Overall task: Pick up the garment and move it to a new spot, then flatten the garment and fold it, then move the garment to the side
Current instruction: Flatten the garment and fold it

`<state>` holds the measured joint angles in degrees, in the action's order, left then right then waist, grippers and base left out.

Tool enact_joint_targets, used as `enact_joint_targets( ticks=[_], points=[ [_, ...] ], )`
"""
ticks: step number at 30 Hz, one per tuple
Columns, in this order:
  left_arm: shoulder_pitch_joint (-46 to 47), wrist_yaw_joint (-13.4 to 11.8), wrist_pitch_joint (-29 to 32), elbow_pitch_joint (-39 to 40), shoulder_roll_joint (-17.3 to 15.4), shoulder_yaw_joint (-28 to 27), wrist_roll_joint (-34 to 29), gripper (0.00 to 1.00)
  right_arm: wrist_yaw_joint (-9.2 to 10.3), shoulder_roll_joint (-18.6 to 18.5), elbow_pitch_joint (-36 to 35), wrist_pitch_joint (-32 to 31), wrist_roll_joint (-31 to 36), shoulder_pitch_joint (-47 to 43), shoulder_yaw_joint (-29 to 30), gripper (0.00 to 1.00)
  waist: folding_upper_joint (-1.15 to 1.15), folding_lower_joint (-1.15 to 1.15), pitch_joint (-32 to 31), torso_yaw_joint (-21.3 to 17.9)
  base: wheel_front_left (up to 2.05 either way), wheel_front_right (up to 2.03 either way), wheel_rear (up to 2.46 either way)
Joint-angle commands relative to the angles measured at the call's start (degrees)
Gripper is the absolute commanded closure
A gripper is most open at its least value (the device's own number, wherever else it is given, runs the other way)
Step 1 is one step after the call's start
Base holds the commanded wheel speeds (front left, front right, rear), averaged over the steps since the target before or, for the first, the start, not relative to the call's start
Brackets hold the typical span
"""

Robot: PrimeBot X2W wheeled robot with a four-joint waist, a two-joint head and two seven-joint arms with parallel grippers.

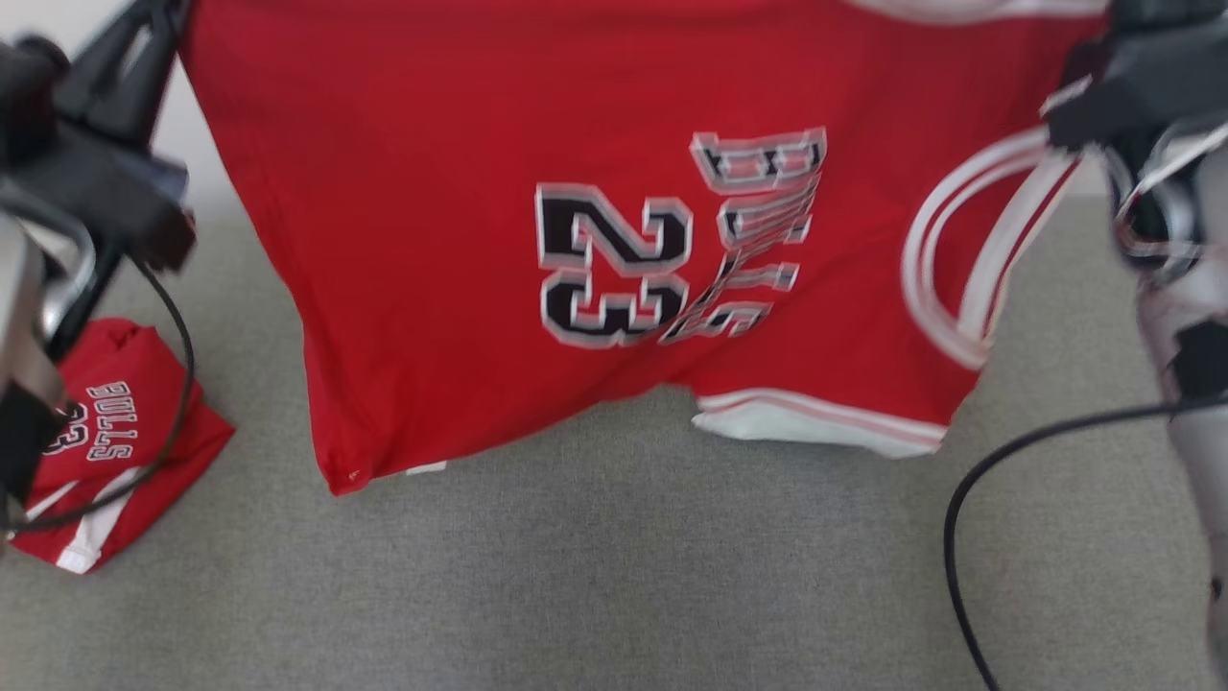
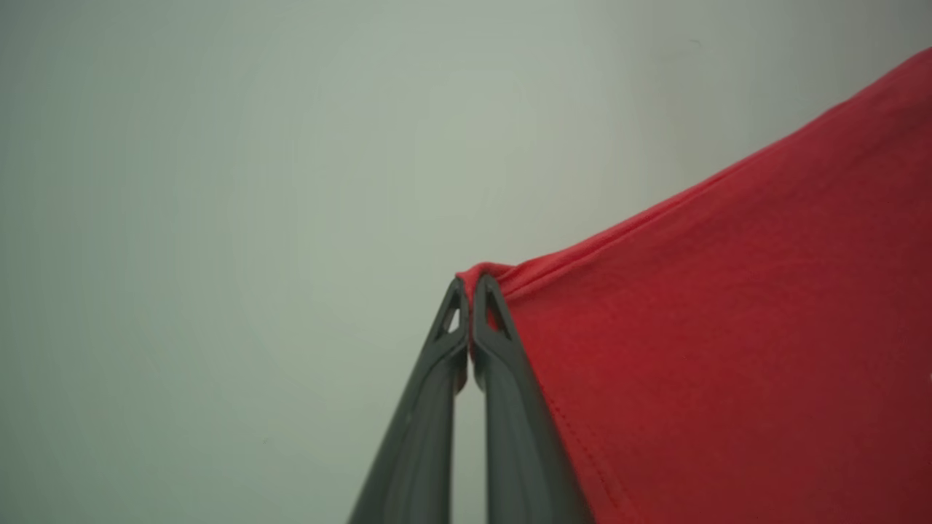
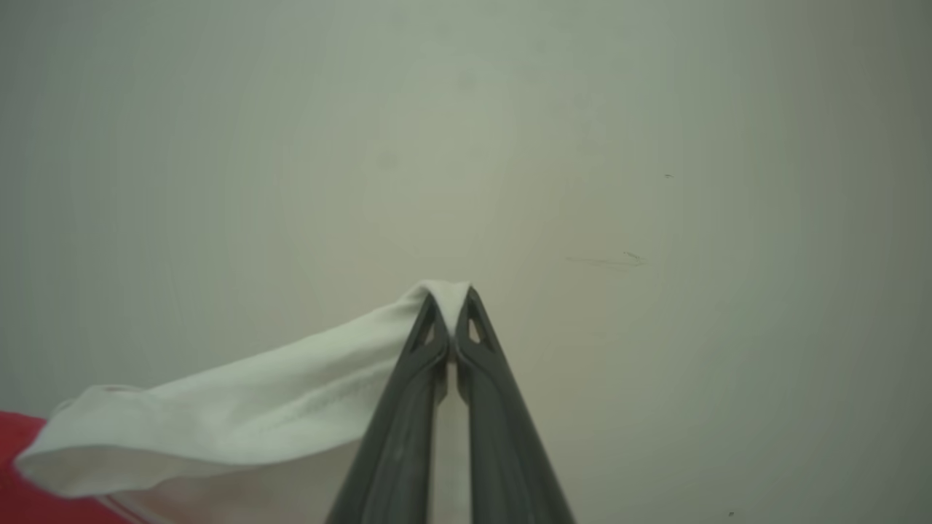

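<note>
Red garment point(image 1: 432, 288) hung broadside between the two grippers, draping below their tips. Left gripper point(image 2: 470, 285) clamped tight on a red hem corner; right gripper point(image 3: 451, 298) likewise closed on the white trim point(image 3: 218, 415). Two spaced grips likely keep the cloth spread for carrying.

On my left wrist feed, the left gripper point(image 2: 470, 287) had its two dark fingers point(image 2: 510, 407) pinched tight, tips together, on a corner of the red garment point(image 2: 728, 349). A small bunch of red cloth poked out just above the gripper's tips. From the gripper, the garment spread away to the picture's right, and its folded top hem point(image 2: 655, 207) climbed from the gripper towards the right edge. A line of stitching point(image 2: 582, 444) ran down the cloth just beside the gripper's right finger. To the gripper's left and above it I saw a plain pale backdrop point(image 2: 218, 182).
</note>
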<state>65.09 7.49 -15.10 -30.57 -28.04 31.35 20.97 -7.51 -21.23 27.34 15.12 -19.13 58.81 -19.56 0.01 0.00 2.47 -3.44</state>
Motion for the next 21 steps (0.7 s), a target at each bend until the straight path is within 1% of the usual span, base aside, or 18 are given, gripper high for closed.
enact_joint_targets(
  ticks=[1, 5, 8, 12, 15, 17, 20, 21],
  points=[
    [3.28, -0.06, 0.00, -0.92, -0.11, 0.93, -0.80, 1.00, 0.04, -0.67, 1.16, 0.02, 1.33, 3.06, 0.21, 1.00, -0.01, 0.00, 4.54, 0.54, 0.00, 0.00, 0.00],
    [10.42, -0.06, -0.02, -3.81, 0.41, 2.55, -2.19, 1.00, 0.04, -0.59, 3.50, 0.02, 4.65, 10.06, 0.09, 1.00, -0.01, 0.00, 10.28, 0.88, 0.00, 0.00, 0.00],
    [16.61, -0.18, -0.04, -5.18, 1.31, 3.33, -4.78, 1.00, 0.04, -0.81, 5.90, 0.02, 6.78, 16.31, 0.99, 1.00, -0.01, 0.00, 14.96, 1.26, 0.00, 0.00, 0.00],
    [22.88, -1.50, -0.05, -5.88, 2.55, 3.91, -8.73, 1.00, 0.03, -0.08, 8.95, 0.02, 10.79, 24.14, 3.04, 1.00, -0.01, 0.00, 20.13, 1.57, 0.00, 0.00, 0.00],
    [28.23, -3.12, -0.05, -5.84, 3.10, 3.68, -11.29, 1.00, 0.04, 0.65, 10.72, 0.02, 13.92, 30.36, 5.30, 1.00, -0.01, 0.00, 23.11, 1.61, 0.00, 0.00, 0.00],
    [31.18, -4.26, -0.05, -5.29, 3.54, 3.13, -12.55, 1.00, 0.04, 1.08, 10.95, 0.02, 15.81, 33.61, 8.05, 1.00, -0.01, 0.00, 24.75, 1.62, 0.00, 0.00, 0.00],
    [34.03, -5.41, -0.05, -4.89, 3.65, 2.38, -13.86, 1.00, 0.04, 2.73, 9.66, 0.02, 17.80, 36.42, 11.97, 1.00, -0.01, 0.00, 26.46, 1.21, 0.00, 0.00, 0.00],
    [34.48, -5.38, -0.05, -4.77, 3.53, 2.08, -14.02, 1.00, 0.03, 3.31, 9.19, 0.01, 18.59, 36.75, 12.98, 1.00, -0.01, 0.00, 26.91, 0.95, 0.00, 0.00, 0.00]
  ],
)
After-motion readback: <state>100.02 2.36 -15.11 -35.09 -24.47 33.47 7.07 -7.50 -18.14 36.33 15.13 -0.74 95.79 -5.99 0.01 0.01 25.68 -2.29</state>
